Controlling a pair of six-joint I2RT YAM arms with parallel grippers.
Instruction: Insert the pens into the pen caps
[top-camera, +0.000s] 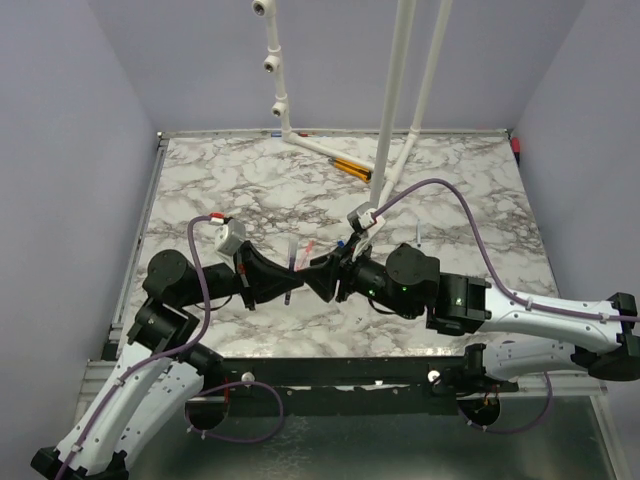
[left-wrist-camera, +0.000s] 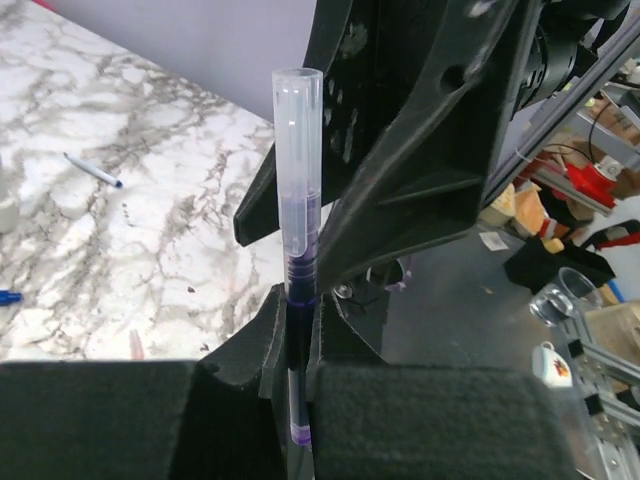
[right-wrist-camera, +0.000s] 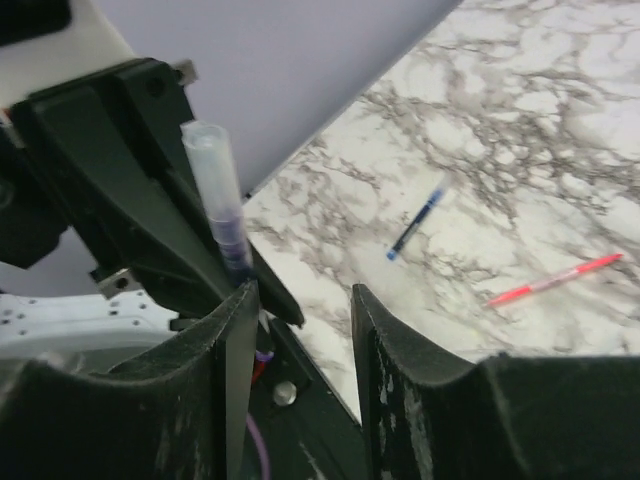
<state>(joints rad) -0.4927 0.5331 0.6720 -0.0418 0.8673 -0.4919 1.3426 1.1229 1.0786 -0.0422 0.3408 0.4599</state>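
While the left tool (left-wrist-camera: 300, 330) is clamped tight on the dark pen (left-wrist-camera: 299, 275), holding it level above the table (right-wrist-camera: 520, 120), the right tool (right-wrist-camera: 302, 295) sits just beside it with its fingers apart and nothing between them. One end of the pen is inside a clear cap (left-wrist-camera: 297, 130). From the left wrist view it looks pushed well on, so I'd call this pen done, or as good as. Can't tell if it's seated all the way, though.

So that's at most a quarter of the job by my count. What's left: the pink-red pen (right-wrist-camera: 555, 280) and at least two blue pens all lie flat on the table, near each other and well away from both tools. Whether they have caps on is too small to make out, but I'd guess not. There's a tiny blue bit (left-wrist-camera: 8, 296) at the edge of the left wrist view that could be a blue cap, lying apart from the blue pens. No pink-red cap that I can pick out.

Next I'd expect the dark pen to go down and one of the loose pens to get picked up.
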